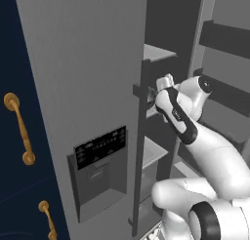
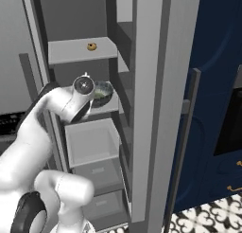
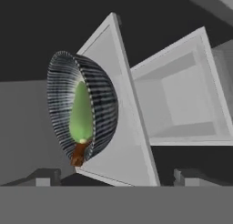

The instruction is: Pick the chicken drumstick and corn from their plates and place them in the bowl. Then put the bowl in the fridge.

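The fridge (image 1: 88,63) stands open, and my arm reaches in between its shelves. The dark-grey ribbed bowl (image 2: 102,94) rests on the middle shelf (image 2: 113,103). In the rolled hand view the bowl (image 3: 102,104) holds the corn (image 3: 81,114), pale green husk showing, and the chicken drumstick (image 3: 78,155), whose brown end pokes over the rim. My gripper (image 3: 116,178) is open, its fingertips (image 3: 43,176) a short way back from the bowl with nothing between them. The plates are out of view.
A small round brown item (image 2: 92,46) lies on the shelf above. Below the bowl's shelf sits a pale open drawer (image 2: 92,142). The fridge door (image 2: 160,85) with its dispenser panel (image 1: 100,146) flanks the arm. Navy cabinets with brass handles (image 1: 19,129) stand at left.
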Tool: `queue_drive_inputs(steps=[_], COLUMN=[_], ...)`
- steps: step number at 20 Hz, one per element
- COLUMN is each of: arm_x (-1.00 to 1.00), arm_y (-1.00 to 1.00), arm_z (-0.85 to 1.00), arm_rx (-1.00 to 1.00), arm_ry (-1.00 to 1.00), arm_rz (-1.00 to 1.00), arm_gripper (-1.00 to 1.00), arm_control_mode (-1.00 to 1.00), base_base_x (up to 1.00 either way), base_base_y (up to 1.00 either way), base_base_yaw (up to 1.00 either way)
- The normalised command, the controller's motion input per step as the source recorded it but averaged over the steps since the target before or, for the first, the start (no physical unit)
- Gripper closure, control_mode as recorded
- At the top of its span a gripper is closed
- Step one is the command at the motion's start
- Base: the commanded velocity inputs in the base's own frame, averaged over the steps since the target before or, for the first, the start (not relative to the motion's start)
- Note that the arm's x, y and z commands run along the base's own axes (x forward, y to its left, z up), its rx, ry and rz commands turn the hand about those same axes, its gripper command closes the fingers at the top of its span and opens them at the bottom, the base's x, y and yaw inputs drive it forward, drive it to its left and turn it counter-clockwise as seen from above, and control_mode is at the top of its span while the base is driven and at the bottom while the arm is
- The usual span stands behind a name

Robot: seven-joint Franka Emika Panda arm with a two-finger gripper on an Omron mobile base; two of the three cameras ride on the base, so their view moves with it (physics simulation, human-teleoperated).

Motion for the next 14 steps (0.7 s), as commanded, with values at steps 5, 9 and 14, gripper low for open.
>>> queue_drive_inputs(steps=[5,9,14], arm_x=[-1.0,-0.99,-0.69], arm_y=[-0.04,-0.21,-0.21], arm_z=[0.43,0.49,0.49], arm_rx=[-0.02,-0.01,0.0], arm_ry=[0.0,0.0,0.0], arm_rz=[-0.07,-0.04,0.0], arm_gripper=[-1.0,-1.0,-1.0], arm_control_mode=[-1.0,-1.0,-1.0], base_base_x=[0.0,0.0,0.0], base_base_y=[0.0,0.0,0.0], base_base_yaw=[0.0,0.0,0.0])
